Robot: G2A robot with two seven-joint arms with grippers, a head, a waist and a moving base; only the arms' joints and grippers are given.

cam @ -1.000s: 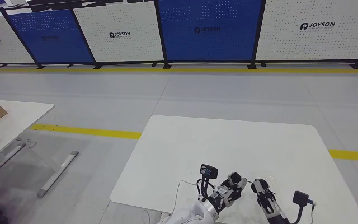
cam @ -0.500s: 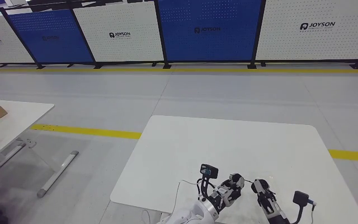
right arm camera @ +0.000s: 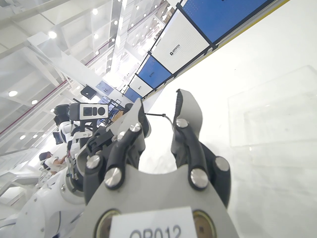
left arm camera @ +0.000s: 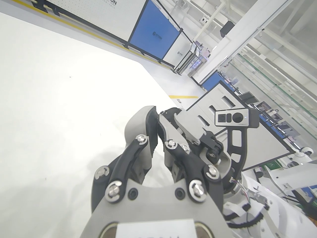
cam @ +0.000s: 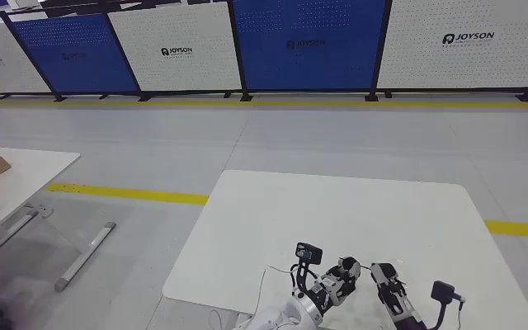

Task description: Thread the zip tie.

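Partly hidden zip tie (right arm camera: 155, 114), thin, black

White tabletop (cam: 330, 223), rounded corners. One clear tray (right arm camera: 277, 105) lies flat on it. Beyond the far edge: grey floor, a yellow line (cam: 124, 193), and a row of blue and white perforated panels (cam: 305, 45). A second table (cam: 25, 169) stands well off the left edge.

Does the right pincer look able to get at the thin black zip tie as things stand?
Probably yes: the thin black zip tie sits between the fingers of the open right pincer, nothing blocking.
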